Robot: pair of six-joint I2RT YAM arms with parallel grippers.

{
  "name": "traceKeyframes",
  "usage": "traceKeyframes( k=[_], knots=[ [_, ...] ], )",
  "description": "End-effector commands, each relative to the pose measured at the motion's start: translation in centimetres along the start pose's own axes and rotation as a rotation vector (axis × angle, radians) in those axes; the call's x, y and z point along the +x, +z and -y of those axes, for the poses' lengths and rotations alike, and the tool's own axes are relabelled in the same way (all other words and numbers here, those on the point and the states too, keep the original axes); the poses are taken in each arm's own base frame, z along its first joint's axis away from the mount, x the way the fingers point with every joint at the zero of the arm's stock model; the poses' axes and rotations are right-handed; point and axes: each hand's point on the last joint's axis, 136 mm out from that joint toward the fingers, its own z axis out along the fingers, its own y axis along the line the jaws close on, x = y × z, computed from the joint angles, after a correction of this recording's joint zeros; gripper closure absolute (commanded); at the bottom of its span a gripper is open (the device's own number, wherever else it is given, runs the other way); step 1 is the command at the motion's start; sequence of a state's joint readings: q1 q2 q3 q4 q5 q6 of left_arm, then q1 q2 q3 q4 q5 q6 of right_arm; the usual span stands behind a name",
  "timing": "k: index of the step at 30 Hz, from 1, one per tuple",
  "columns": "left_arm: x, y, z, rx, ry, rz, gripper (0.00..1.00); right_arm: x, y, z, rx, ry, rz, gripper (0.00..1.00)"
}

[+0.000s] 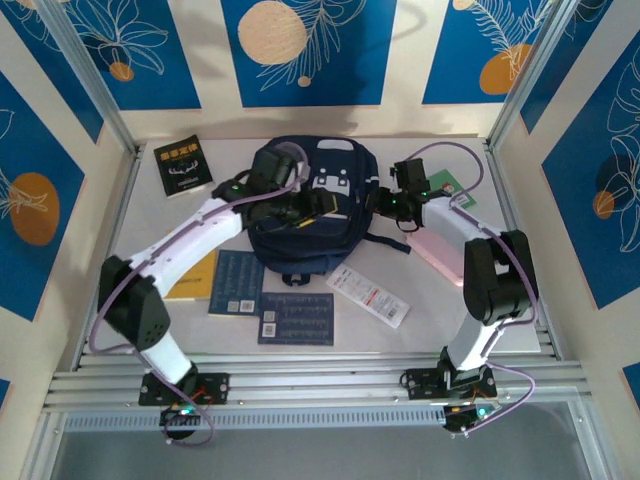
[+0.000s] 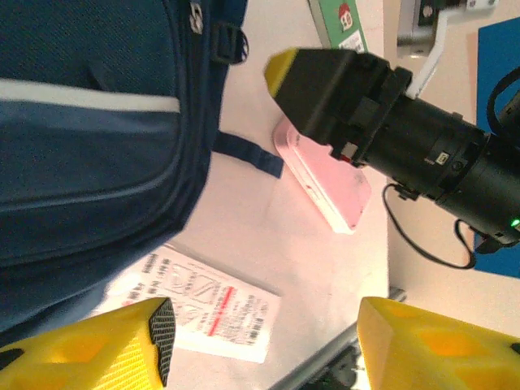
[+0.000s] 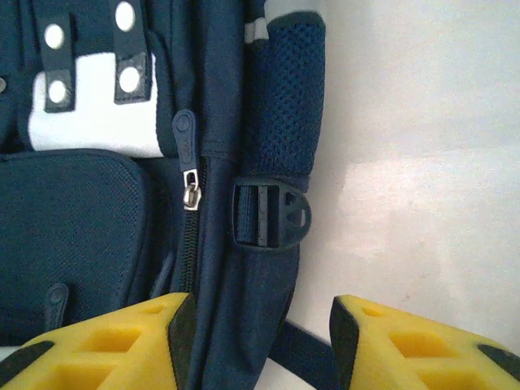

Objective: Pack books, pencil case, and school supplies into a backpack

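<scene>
Fingers [image 2: 97, 345] on my left gripper [image 2: 264, 317] and right gripper [image 3: 260, 313] stand apart at 1 backpack [image 1: 305, 200]; I count 4 books [image 1: 296, 318], 1 pencil case [image 1: 437, 252]

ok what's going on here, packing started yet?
Not really. Both arms are at the navy backpack mid-table. The left gripper hovers over it, fingers open and empty. The right gripper straddles its side near the buckle, fingers open, not clamped. The books, pink pencil case, white packet and green booklet lie on the table around the bag.
</scene>
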State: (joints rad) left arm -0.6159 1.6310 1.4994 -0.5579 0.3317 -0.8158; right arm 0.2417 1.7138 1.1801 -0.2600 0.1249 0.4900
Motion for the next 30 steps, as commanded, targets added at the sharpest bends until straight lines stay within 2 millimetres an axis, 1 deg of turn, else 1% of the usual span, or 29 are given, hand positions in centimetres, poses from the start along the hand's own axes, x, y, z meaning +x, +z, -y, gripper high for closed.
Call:
traceKeyframes(
  k=[1, 3, 4, 5, 7, 9, 11, 13, 15, 17, 20, 22, 26, 28, 30],
  knots=[
    [-0.3, -2.7, -4.9, -0.162, 0.112, 0.028, 0.4, 0.4, -2.3, 1.3, 0.07, 0.003, 0.02, 0.53],
    [-1.2, -3.4, -8.2, -0.244, 0.058, 0.058, 0.4, 0.3, -3.4, 1.3, 0.083, 0.024, 0.041, 0.55],
    [-1.7, -3.7, -10.1, -0.289, 0.013, 0.07, 0.4, 0.4, -4.0, 1.0, 0.082, 0.021, 0.048, 0.56],
    [-2.1, -3.7, -11.6, -0.318, -0.016, 0.076, 0.4, 0.4, -4.6, 0.6, 0.076, 0.013, 0.053, 0.56],
    [-2.8, -3.3, -14.8, -0.381, -0.077, 0.074, 0.39, 0.9, -5.7, -0.8, 0.054, -0.025, 0.061, 0.57],
    [-3.3, -2.5, -17.0, -0.421, -0.113, 0.058, 0.39, 1.4, -6.4, -2.0, 0.019, -0.064, 0.076, 0.57],
    [-3.7, -1.0, -18.7, -0.438, -0.136, 0.032, 0.39, 2.5, -7.1, -3.3, -0.05, -0.058, 0.059, 0.57],
    [-4.0, 0.7, -19.8, -0.45, -0.144, -0.008, 0.38, 3.7, -7.5, -3.8, -0.095, -0.011, 0.015, 0.58],
    [-4.1, 2.4, -20.5, -0.448, -0.128, -0.058, 0.38, 5.0, -7.8, -4.1, -0.128, 0.02, -0.027, 0.57],
    [-3.8, 3.8, -21.4, -0.459, -0.114, -0.104, 0.38, 6.3, -8.1, -4.0, -0.151, 0.062, -0.069, 0.55],
    [-2.9, 5.2, -21.4, -0.402, -0.124, -0.135, 0.38, 7.9, -8.4, -3.9, -0.194, 0.114, -0.127, 0.53],
    [-2.1, 6.1, -20.7, -0.328, -0.154, -0.137, 0.38, 9.3, -8.3, -3.8, -0.221, 0.131, -0.176, 0.51],
    [-0.7, 7.9, -18.1, -0.191, -0.186, -0.158, 0.38, 10.8, -7.8, -4.0, -0.246, 0.125, -0.242, 0.5],
    [0.1, 8.9, -16.2, -0.137, -0.175, -0.184, 0.38, 11.1, -7.6, -4.0, -0.25, 0.117, -0.255, 0.49],
    [0.6, 9.6, -14.5, -0.113, -0.152, -0.208, 0.39, 10.9, -7.6, -4.1, -0.25, 0.109, -0.256, 0.49]
  ],
)
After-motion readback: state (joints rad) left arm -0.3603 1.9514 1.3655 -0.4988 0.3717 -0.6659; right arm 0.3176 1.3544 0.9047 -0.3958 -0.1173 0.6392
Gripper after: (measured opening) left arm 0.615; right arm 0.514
